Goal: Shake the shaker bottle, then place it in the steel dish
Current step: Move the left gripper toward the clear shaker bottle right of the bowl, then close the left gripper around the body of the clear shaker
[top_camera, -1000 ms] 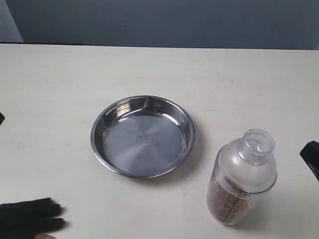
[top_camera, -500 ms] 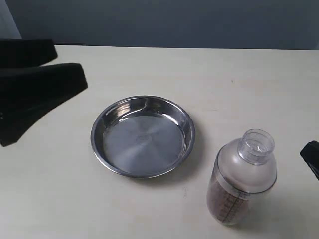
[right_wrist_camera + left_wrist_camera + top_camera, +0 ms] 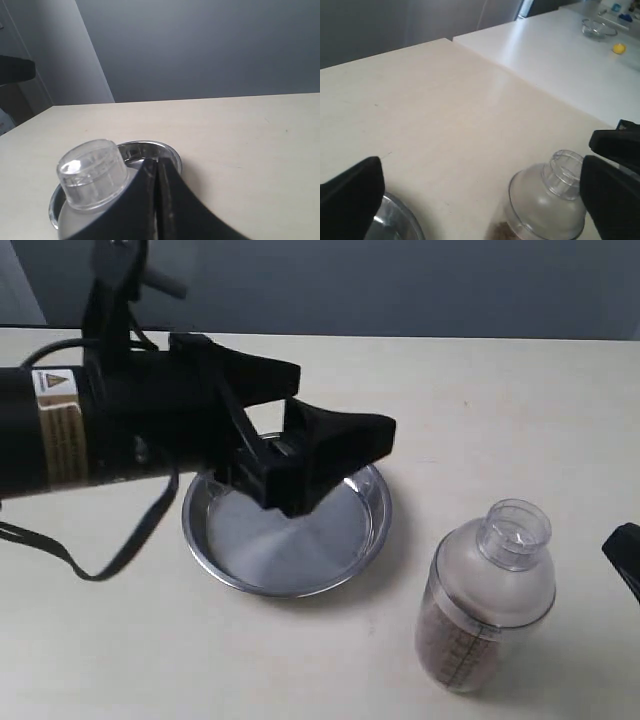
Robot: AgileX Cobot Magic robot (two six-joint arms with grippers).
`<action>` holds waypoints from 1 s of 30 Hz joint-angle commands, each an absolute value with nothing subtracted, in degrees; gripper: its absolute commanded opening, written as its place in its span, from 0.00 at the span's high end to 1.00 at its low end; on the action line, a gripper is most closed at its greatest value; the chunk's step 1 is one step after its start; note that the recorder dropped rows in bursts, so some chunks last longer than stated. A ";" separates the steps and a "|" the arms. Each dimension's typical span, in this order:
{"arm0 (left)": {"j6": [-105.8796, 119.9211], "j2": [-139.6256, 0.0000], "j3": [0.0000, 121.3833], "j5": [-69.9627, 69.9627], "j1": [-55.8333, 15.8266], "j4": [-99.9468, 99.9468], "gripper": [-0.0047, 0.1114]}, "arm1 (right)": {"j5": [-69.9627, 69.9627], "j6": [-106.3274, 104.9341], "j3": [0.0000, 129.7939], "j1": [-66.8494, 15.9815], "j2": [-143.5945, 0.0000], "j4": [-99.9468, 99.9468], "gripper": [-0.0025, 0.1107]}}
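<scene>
The shaker bottle (image 3: 485,600) stands upright on the table at the front right, with brown granules in its lower part; nothing holds it. The steel dish (image 3: 300,585) lies left of it, partly covered by my left arm. My left gripper (image 3: 345,400) hangs open over the dish's far side, its fingers spread wide and pointing toward the bottle. In the left wrist view the bottle (image 3: 547,200) sits ahead of the open left gripper (image 3: 480,200), with the dish rim (image 3: 395,220) beside it. My right gripper (image 3: 625,550) waits at the right edge; its fingertips (image 3: 157,167) are pressed together, empty, behind the bottle cap (image 3: 92,172).
A second white table runs past the far edge, carrying a small glass bowl (image 3: 597,27) and a yellow object (image 3: 619,48). A grey wall backs the table. The left arm's black body (image 3: 100,430) and its cable span the left side.
My left arm has swept in from the left edge and now reaches over the dish, gripper open toward the bottle. Bottle, dish and right gripper have stayed put.
</scene>
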State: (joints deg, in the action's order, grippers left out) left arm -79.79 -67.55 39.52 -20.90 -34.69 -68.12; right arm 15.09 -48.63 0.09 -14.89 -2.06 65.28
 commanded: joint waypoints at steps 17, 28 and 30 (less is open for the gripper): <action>-14.47 -80.01 23.95 -41.51 -59.38 1.04 0.05 | 14.86 -48.84 0.00 -14.85 -1.85 65.44 0.99; -13.69 -93.13 26.10 -48.74 -62.95 8.00 0.05 | 14.86 -48.84 0.00 -14.85 -1.85 65.44 0.99; -13.69 -95.15 26.10 -49.41 -62.95 8.24 0.05 | 14.86 -48.84 0.00 -14.85 -1.85 65.44 0.99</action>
State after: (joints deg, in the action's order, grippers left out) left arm -13.86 -92.82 25.94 -48.10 -62.65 7.01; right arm 15.09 -48.63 0.09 -14.89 -2.06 65.28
